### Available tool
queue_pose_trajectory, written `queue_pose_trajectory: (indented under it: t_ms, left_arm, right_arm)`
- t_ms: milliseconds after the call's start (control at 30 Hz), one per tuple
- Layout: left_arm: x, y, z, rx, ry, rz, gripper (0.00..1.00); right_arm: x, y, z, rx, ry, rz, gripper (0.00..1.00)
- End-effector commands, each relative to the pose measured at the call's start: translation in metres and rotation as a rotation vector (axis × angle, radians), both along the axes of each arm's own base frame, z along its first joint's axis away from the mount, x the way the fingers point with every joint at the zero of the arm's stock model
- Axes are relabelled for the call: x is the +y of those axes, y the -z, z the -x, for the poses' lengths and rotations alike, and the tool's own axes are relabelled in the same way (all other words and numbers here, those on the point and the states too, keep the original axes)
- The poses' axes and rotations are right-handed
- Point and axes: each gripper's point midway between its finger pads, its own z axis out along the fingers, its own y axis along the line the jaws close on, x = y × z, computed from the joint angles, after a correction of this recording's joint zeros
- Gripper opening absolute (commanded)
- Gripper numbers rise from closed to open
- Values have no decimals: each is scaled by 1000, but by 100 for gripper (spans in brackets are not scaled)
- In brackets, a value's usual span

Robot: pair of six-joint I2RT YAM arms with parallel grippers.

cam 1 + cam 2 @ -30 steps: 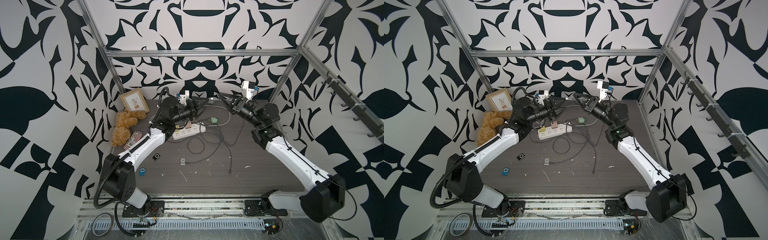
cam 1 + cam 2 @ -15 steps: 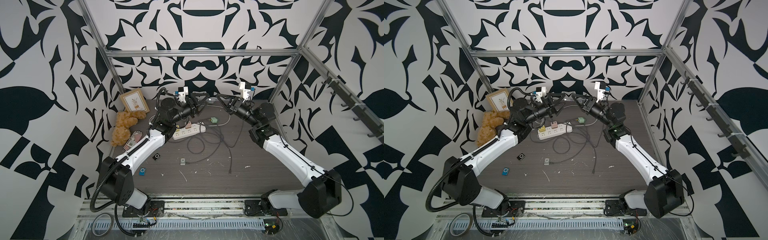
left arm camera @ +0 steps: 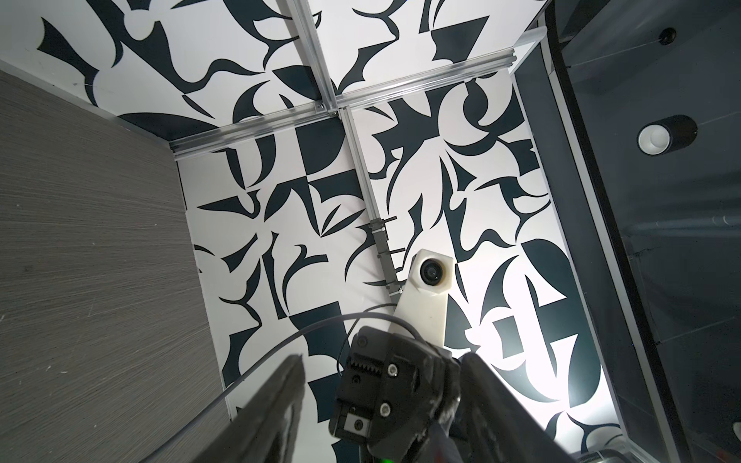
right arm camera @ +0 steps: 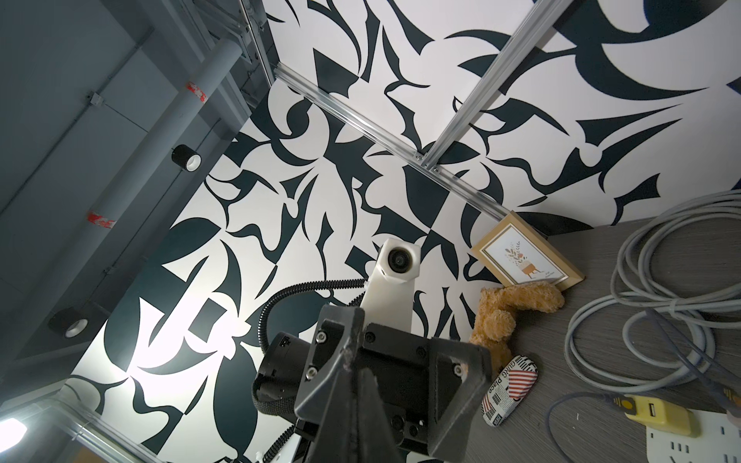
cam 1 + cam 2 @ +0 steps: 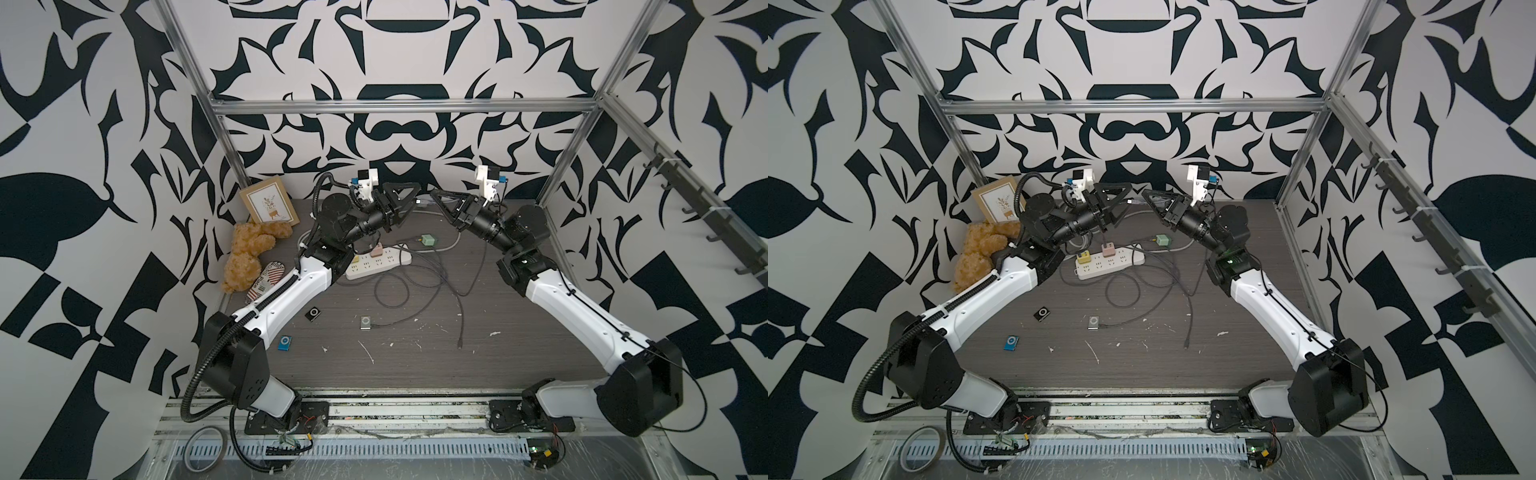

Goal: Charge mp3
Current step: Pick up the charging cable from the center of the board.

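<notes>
Both arms reach over the rear of the counter point(image 5: 519, 340), tips close together above it. The left hand point(image 5: 413, 203) is released, fingers spread wide. The right hand point(image 5: 434, 193) is clenched to a point, and both wrist views put that point between the left hand's spread fingers. A metal plug point(image 5: 423, 202) shows just beside the tips in both top views (whether the right hand pinches it, I cannot tell).

The players lie well apart from both hands, on the nearer half of the counter: a black mp3 point(image 5: 312, 313), a silver mp3 point(image 5: 365, 322) and a blue mp3 point(image 5: 285, 343), none touching another. A dark cable point(image 5: 392, 324) meets the silver one's side.

Between players and hands sprawls a tangle of cables point(image 5: 419, 276), running from the white power strip point(image 5: 380, 262). A pink adapter point(image 5: 377, 250) stands in the strip, and a yellow adapter point(image 5: 1084, 257) sits at its end, just beside the left forearm. A green adapter point(image 5: 428, 240) lies off the strip, behind it. One loose cable end point(image 5: 460, 343) rests on bare counter nearer the right arm. A grey cable coil point(image 4: 641, 300) lies at the rear.

In the rear corner on the left arm's side, a picture frame point(image 5: 270, 206) leans on the wall, with a teddy bear point(image 5: 249, 253) below it and a striped pouch point(image 5: 266, 280) against the bear, near the left forearm.
</notes>
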Motion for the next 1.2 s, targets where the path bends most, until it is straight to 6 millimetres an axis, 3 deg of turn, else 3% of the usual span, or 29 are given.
queue_pose_trajectory:
  t_ms: [0,267,567,800,1167]
  left_arm:
    - [-2,-19,5,-47,22,34,64]
    - [-13,-18,10,-12,71,41,62]
    - [-18,-6,18,146,117,-15,58]
    - [-16,15,19,263,121,-65,53]
    - [-24,18,17,332,168,-67,45]
  right_arm:
    - [-1,-21,11,-74,-10,-23,0]
    - [2,-18,11,-134,16,14,0]
    - [-1,-5,16,-423,134,252,0]
    - [0,1,26,-622,167,314,0]
    - [-1,21,25,-729,220,394,0]
